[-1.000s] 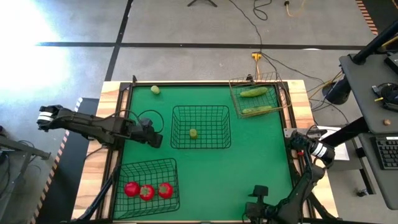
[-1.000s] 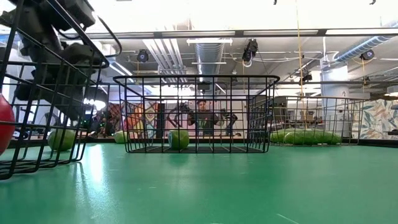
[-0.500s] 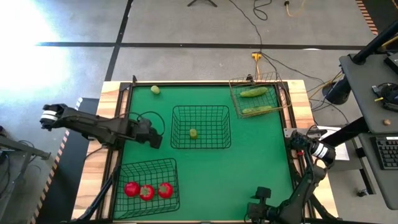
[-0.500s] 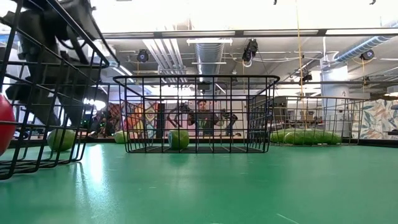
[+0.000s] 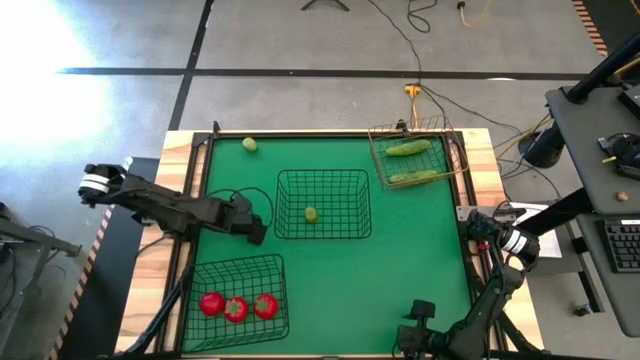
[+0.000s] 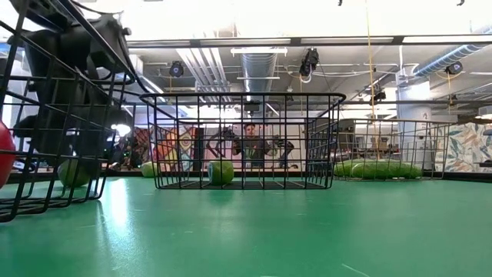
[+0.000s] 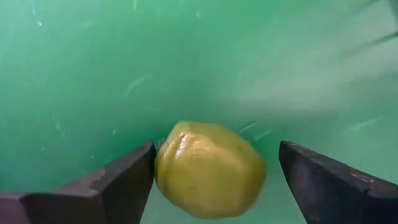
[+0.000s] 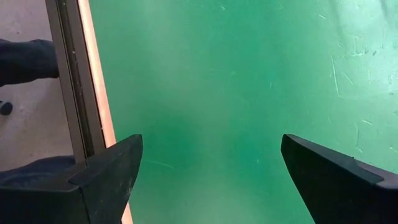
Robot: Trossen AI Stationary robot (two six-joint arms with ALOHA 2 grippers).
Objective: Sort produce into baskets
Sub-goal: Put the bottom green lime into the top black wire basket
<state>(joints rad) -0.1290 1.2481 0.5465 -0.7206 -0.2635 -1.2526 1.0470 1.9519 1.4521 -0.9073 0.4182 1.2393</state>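
Note:
A small yellow-green fruit lies on the green mat, between the fingers of my open left gripper, which points down at it left of the middle basket. In the high view the gripper hides that fruit. A second such fruit lies in the middle basket, and a third is on the mat at the far left. My right gripper hangs open over bare mat at the near right edge. My left gripper comes at the fruit from above, one finger on each side. One finger stands right at the fruit's side; whether it touches I cannot tell. The other finger is clearly apart. The fruit rests on the mat.
A dark basket at the near left holds three red tomatoes. The tan basket at the far right holds two cucumbers. A black cable loop arches over the mat from my left arm.
My left gripper has come down toward the mat and shifted a little toward the table's right and near edges. It now stands in front of the fruit in the low view.

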